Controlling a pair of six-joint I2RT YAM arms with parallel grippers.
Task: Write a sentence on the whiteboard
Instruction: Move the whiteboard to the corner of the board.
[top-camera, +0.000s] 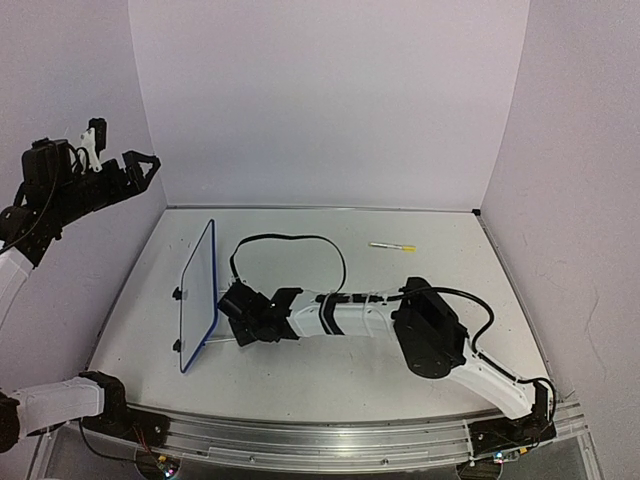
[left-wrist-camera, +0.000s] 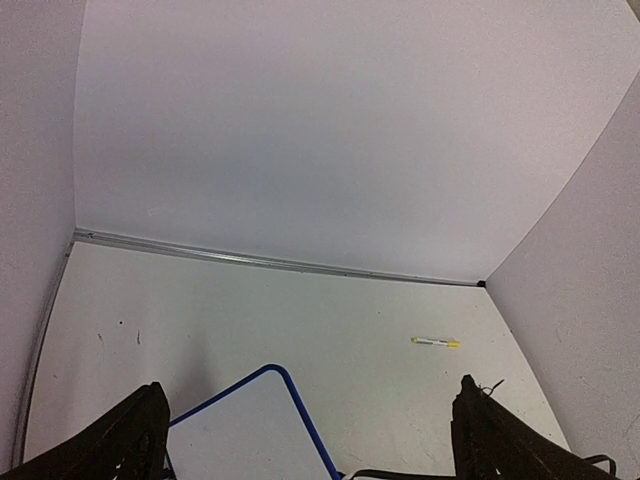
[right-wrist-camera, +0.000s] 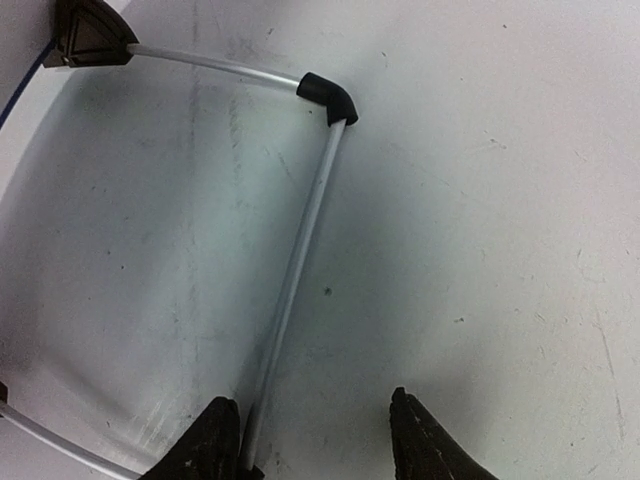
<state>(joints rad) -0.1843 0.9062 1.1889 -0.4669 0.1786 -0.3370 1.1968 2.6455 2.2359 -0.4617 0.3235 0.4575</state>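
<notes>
The whiteboard (top-camera: 200, 295) stands upright on the left half of the table, seen nearly edge-on, with a blue rim and two black clip feet. Its upper corner shows in the left wrist view (left-wrist-camera: 250, 425); I can make out no sentence on it. My right gripper (top-camera: 245, 310) is open and low on the table just right of the board, in the right wrist view (right-wrist-camera: 312, 398). The wire stand (right-wrist-camera: 300, 240) runs down to its left finger, and a clip foot (right-wrist-camera: 90, 35) sits at the top left. My left gripper (top-camera: 130, 165) is open, empty and raised high at the far left (left-wrist-camera: 310, 388).
A yellow-capped marker (top-camera: 392, 245) lies on the table at the back right, also seen in the left wrist view (left-wrist-camera: 436, 342). A black cable (top-camera: 300, 240) loops over the table behind the right arm. Walls close the table on three sides.
</notes>
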